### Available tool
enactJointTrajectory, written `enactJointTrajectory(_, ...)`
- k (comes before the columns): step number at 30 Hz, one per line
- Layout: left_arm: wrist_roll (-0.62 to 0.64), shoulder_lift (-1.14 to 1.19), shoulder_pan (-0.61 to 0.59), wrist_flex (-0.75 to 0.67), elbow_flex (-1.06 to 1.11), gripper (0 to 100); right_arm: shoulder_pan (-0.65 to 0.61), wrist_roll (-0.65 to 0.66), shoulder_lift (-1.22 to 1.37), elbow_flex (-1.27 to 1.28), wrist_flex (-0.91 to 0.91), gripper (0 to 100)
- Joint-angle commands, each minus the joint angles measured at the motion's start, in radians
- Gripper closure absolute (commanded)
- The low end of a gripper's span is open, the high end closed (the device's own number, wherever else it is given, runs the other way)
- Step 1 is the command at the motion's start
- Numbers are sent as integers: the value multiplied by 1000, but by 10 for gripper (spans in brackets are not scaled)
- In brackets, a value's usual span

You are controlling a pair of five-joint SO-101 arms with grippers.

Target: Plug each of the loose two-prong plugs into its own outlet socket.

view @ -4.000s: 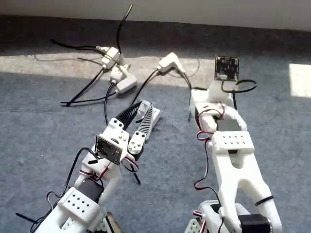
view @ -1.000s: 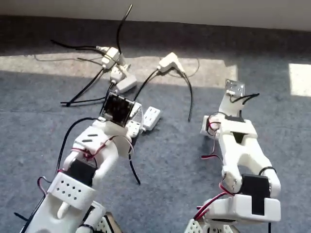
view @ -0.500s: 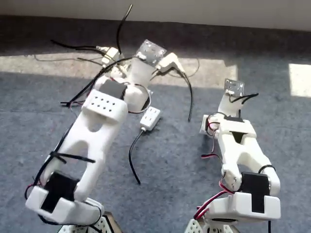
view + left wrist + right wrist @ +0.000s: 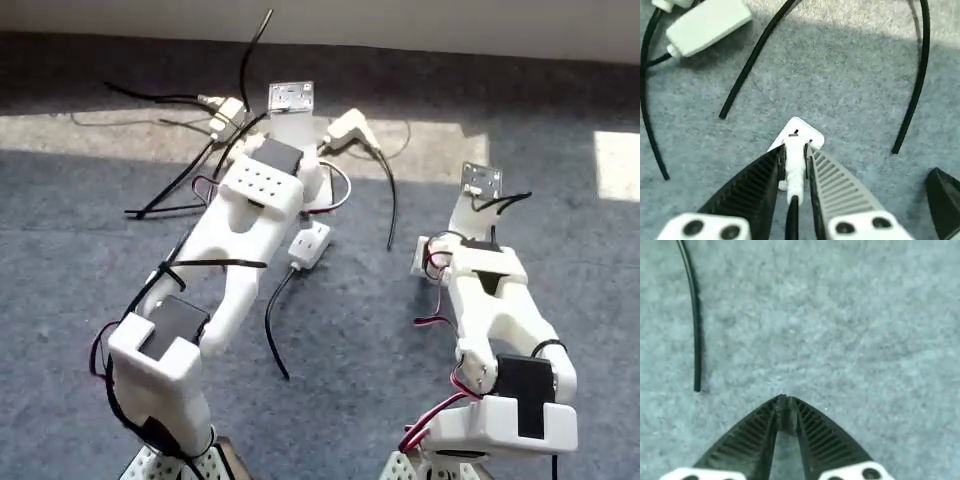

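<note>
In the left wrist view my left gripper (image 4: pixel 795 147) is shut on a slim white plug (image 4: pixel 794 172) with a black cord. The plug's tip meets a small white socket face (image 4: pixel 799 129) with two dark slots, low over the carpet. From above, my left arm (image 4: pixel 250 200) stretches far over the cable cluster and hides its gripper. A white outlet block (image 4: pixel 312 240) with a black cord lies beside that arm. Another white plug (image 4: pixel 345 128) lies farther back. My right gripper (image 4: pixel 786 401) is shut on nothing above bare carpet; the right arm (image 4: pixel 490 290) is folded back.
Grey carpet covers the floor. More white plugs (image 4: pixel 228 118) and black cables (image 4: pixel 170 185) tangle at the far left. A white block (image 4: pixel 707 25) lies near the left gripper. A loose black cable end (image 4: pixel 696 385) lies near the right gripper. A sunlit strip crosses the back.
The left arm has turned, and its gripper is at the outlet block near the middle. The right arm pulled back earlier and has kept still over the last second.
</note>
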Motion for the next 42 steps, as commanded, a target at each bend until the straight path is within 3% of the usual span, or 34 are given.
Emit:
enactJointTrajectory(1, 362, -18, 38, 48, -51, 993, -10, -8, -4, -2, -31, 992)
enactJointTrajectory(9, 646, -8, 24, 43, -47, 993, -18, -6, -4, -1, -31, 992)
enactJointTrajectory(19, 845, -7, -36, 5, -31, 993, -18, -6, -2, -2, -31, 992)
enactJointTrajectory(28, 853, 27, -27, -107, 25, 993, -19, -6, -2, -2, -31, 992)
enactJointTrajectory(35, 856, 54, -13, -109, 18, 993, -19, -6, -2, -2, -31, 992)
enactJointTrajectory(42, 856, -61, -18, -107, 28, 993, -19, -6, -2, -2, -35, 992)
